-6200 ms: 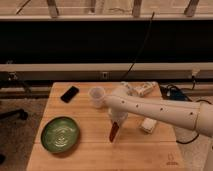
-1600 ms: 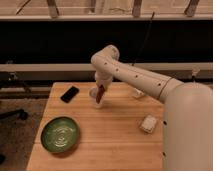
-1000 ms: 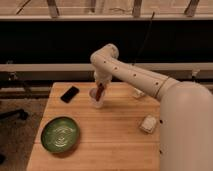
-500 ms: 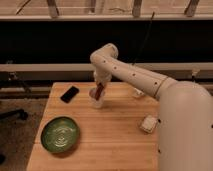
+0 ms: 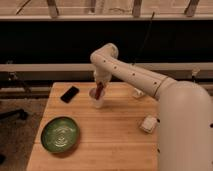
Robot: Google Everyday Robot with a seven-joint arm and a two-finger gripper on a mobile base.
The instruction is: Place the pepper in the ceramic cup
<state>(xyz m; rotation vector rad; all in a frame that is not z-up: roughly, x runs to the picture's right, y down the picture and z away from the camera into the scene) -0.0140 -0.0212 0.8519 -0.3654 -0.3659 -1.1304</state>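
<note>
The ceramic cup is small, pale and handleless, standing on the wooden table near its back middle. The pepper is dark red and stands tip-down, its lower end at or just inside the cup's mouth. My gripper hangs straight above the cup at the end of the white arm, right at the pepper's top end. The cup's rim is partly hidden by the pepper.
A green round bowl sits at the front left. A black phone lies at the back left. A white rectangular block lies right of centre. Another pale object sits at the back right by the arm.
Over the earlier frames the arm carried the pepper from the table's middle to above the cup. In the last second it has barely moved.
</note>
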